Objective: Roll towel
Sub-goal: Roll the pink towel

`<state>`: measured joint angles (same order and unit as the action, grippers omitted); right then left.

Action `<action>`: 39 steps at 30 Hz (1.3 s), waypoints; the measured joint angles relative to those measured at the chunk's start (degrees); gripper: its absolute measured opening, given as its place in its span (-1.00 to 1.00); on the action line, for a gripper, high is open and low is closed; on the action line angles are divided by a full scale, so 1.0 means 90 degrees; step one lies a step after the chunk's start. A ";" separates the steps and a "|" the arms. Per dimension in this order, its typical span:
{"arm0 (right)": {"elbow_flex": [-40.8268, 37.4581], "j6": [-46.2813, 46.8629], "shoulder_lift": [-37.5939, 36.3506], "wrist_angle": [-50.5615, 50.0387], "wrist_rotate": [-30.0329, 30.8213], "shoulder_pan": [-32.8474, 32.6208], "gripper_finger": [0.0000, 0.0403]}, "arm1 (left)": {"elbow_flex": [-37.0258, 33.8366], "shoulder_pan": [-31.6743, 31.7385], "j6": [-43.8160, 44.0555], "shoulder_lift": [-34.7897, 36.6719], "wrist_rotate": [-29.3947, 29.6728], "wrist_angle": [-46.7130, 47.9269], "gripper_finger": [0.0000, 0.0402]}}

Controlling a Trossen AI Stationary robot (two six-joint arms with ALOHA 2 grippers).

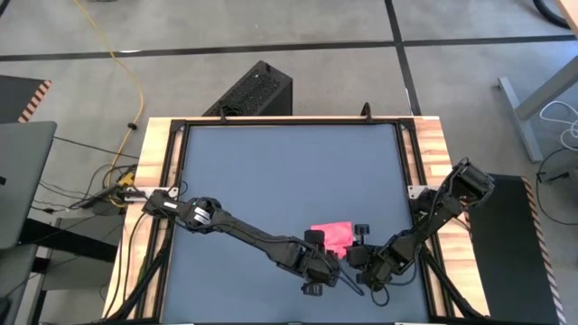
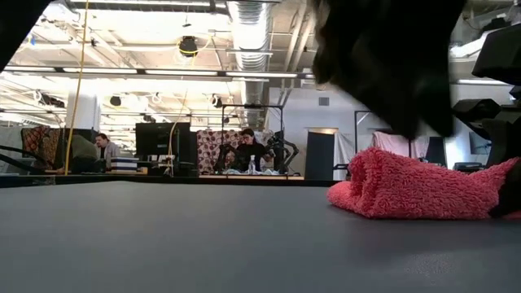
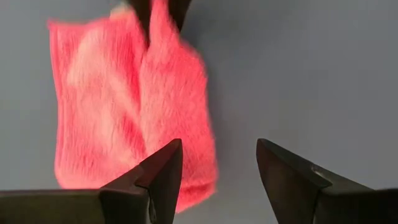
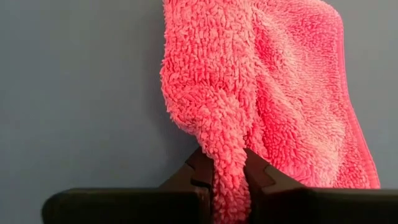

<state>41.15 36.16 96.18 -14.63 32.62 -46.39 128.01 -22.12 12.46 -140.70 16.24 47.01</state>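
A limp, fluffy pink towel (image 4: 261, 93) lies bunched; right gripper (image 4: 227, 177) pinches one floppy edge, left gripper (image 3: 217, 171) gapes empty beside it. Best gripped at edges.

High camera: looking straight down over the surface (image 1: 289, 171). Low camera: looking level across it. Wrist cameras: hovering close, all sharing the towel (image 1: 332, 236).
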 joint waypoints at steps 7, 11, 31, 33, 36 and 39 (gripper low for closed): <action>0.0104 0.0000 0.0007 -0.0015 -0.0044 0.0000 -0.72 | -0.0386 0.0045 -0.0097 -0.0008 0.0360 -0.0230 -0.03; 0.0156 0.0000 0.0007 -0.0020 -0.0049 0.0000 -0.72 | -0.0467 0.0076 -0.0098 0.0008 0.0531 -0.0305 -0.03; 0.0185 0.0199 0.0000 -0.0266 -0.0122 0.0005 -0.72 | -0.0425 0.0107 0.1213 -0.0379 0.0102 0.0157 -0.06; 0.0182 0.0221 0.0000 -0.0280 -0.0124 0.0005 -0.72 | -0.0426 0.0113 0.1439 -0.0365 0.0088 0.0097 -0.13; 0.0182 0.0311 0.0000 -0.0282 -0.0127 0.0005 -0.72 | -0.0435 0.0119 0.1634 -0.0294 0.0097 -0.0090 -0.29; 0.0180 0.0321 0.0000 -0.0287 -0.0132 0.0005 -0.72 | -0.0440 0.0135 0.1837 -0.0247 0.0082 -0.0140 -0.51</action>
<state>42.76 39.05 96.18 -17.22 31.44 -46.35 124.05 -20.91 29.00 -142.92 16.98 45.76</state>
